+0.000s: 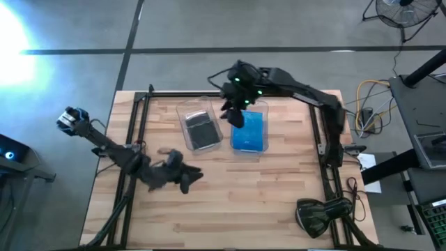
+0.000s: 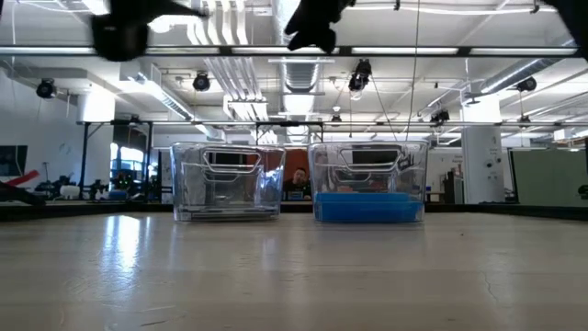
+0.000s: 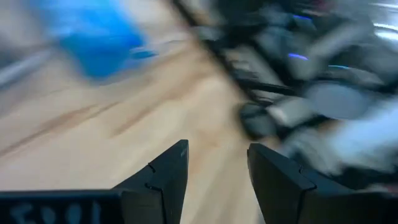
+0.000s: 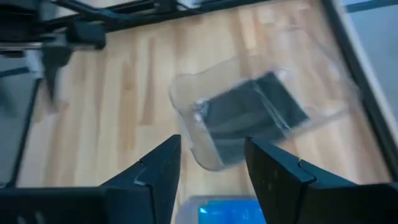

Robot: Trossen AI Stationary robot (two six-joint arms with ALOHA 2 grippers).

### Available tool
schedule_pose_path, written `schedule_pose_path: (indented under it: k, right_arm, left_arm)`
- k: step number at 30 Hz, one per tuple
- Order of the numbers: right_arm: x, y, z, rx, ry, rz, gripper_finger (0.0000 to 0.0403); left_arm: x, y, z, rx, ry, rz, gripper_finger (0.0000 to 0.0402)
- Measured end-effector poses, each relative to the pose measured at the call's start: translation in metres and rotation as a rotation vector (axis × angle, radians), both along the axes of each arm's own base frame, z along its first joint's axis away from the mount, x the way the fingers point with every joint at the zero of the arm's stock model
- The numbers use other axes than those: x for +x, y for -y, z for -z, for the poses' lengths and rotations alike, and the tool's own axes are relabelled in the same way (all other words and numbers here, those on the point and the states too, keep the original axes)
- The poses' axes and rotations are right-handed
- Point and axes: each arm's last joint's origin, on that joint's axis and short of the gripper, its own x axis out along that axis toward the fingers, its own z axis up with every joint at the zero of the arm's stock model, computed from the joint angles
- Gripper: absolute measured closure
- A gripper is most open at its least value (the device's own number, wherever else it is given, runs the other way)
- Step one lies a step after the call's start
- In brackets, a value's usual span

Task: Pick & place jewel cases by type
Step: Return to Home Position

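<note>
Two clear bins stand side by side at the table's far middle. Dark grey jewel cases (image 1: 202,131) (image 4: 255,115) lie flat in the left bin (image 1: 185,111) (image 2: 227,181). Blue jewel cases (image 1: 249,131) (image 2: 367,206) (image 4: 224,211) lie flat in the right bin (image 2: 367,161). My right gripper (image 1: 235,115) (image 4: 211,143) hovers open and empty above the gap between the two bins. My left gripper (image 1: 187,179) (image 3: 217,149) is open and empty over bare wood, nearer and to the left of the bins. Its wrist view is blurred, with the blue cases (image 3: 93,37) far off.
A bulky black curved device (image 1: 320,213) sits at the table's near right corner. Black frame rails (image 1: 139,118) run along the table's left, far and right sides. Bare wood (image 1: 237,202) lies between the bins and the near edge. A person (image 2: 296,181) shows behind the bins.
</note>
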Motion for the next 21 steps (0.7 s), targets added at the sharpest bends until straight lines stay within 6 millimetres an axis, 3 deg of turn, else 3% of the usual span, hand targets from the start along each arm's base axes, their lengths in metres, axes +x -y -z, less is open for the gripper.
schedule_pose_path:
  k: [6, 10, 13, 15, 17, 21]
  right_arm:
    - [-0.051, -0.035, -0.001, -0.031, 0.05, 0.086, 0.0244]
    - [-0.092, -0.045, 0.006, -0.047, 0.129, 0.142, 0.0246]
    - [-0.122, -0.047, 0.009, -0.178, 0.158, 0.276, 0.0243]
    - [-0.142, -0.048, 0.01, -0.25, 0.15, 0.414, 0.0241]
    - [-0.163, -0.049, 0.01, -0.253, 0.155, 0.549, 0.0241]
    - [-0.197, -0.058, 0.015, -0.256, 0.268, 0.509, 0.0244]
  left_arm:
    - [0.02, -0.049, 0.005, 0.034, 0.328, 0.262, 0.0255]
    - [0.016, -0.079, 0.019, 0.029, 0.295, 0.269, 0.0255]
    - [0.005, -0.099, 0.028, -0.019, 0.235, 0.223, 0.0255]
    - [-0.004, -0.106, 0.031, -0.12, 0.233, 0.204, 0.0255]
    - [-0.011, -0.106, 0.024, -0.024, 0.304, 0.247, 0.0255]
    - [-0.031, -0.108, 0.008, 0.149, 0.437, 0.28, 0.0255]
